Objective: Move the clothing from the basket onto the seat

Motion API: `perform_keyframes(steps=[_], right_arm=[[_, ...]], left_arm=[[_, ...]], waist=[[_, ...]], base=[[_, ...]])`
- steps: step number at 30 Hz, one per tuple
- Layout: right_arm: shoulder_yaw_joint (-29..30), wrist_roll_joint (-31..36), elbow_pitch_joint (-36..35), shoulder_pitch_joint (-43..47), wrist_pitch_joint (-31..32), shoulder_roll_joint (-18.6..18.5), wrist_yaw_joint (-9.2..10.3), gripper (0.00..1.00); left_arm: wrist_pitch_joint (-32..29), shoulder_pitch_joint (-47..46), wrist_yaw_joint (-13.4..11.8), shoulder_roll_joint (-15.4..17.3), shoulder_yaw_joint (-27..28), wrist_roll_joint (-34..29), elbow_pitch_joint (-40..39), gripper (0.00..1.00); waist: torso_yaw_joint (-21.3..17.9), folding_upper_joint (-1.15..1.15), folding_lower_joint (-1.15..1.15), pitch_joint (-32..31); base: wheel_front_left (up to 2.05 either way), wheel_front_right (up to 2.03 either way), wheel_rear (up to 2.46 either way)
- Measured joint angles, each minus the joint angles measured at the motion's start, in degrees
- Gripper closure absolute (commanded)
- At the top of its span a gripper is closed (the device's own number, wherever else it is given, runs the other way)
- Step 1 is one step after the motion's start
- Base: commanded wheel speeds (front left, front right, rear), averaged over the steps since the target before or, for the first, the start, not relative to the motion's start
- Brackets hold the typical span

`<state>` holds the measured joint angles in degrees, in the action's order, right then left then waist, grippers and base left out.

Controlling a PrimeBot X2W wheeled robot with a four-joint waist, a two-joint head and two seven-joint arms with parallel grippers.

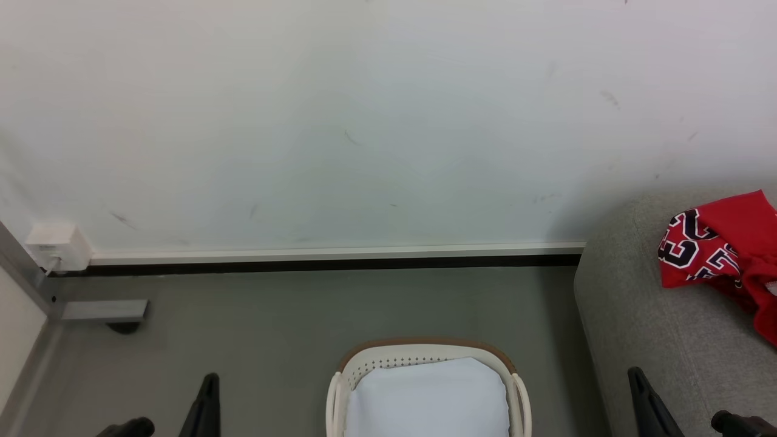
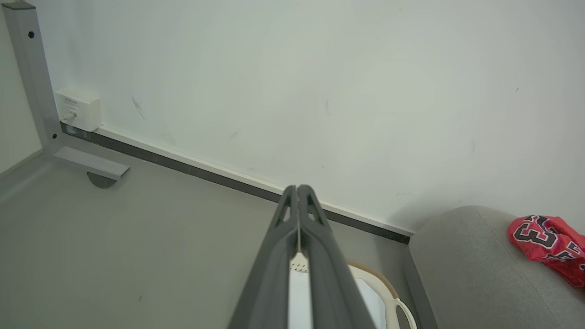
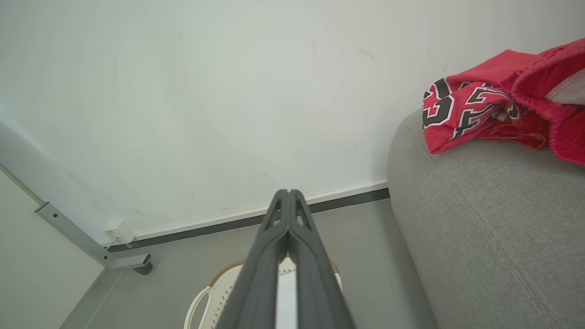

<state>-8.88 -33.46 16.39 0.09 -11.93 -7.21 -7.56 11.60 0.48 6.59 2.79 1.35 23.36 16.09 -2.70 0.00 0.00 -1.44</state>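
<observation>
The cream basket (image 1: pixel 364 363) with a brown rim stands on the floor at the bottom centre, and its white lining is all that shows inside. Crumpled red clothing (image 1: pixel 722 249) with black, white-outlined numbers lies on the grey seat (image 1: pixel 661 346) at the right. My left gripper (image 1: pixel 209 388) hangs left of the basket with nothing in it. The left wrist view shows that gripper (image 2: pixel 298 191) shut, the basket (image 2: pixel 381 290) beyond its fingers. My right gripper (image 1: pixel 637 379) is right of the basket. In the right wrist view it (image 3: pixel 289 194) is shut and empty, the basket (image 3: pixel 215 297) beyond its fingers, with the clothing (image 3: pixel 493 109) on the seat (image 3: pixel 493 228).
A white wall with a pale baseboard runs close behind the basket. A white socket box (image 1: pixel 57 246) and a grey metal frame foot (image 1: pixel 103 309) sit at the far left. Grey floor (image 1: pixel 273 328) lies between them and the basket.
</observation>
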Motion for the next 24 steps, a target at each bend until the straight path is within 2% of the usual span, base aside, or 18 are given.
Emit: perform_keyframes(steps=[24], right_arm=[[4.2, -18.5, -0.5, -1.7, 5.4, 1.1, 0.0, 1.0]], left_arm=[[-5.4, -1.8, 0.0, 0.0, 1.5, 21.3, -0.9, 1.0]], waist=[[0.6, 0.0, 0.0, 0.3]], base=[[0.0, 0.0, 0.0]])
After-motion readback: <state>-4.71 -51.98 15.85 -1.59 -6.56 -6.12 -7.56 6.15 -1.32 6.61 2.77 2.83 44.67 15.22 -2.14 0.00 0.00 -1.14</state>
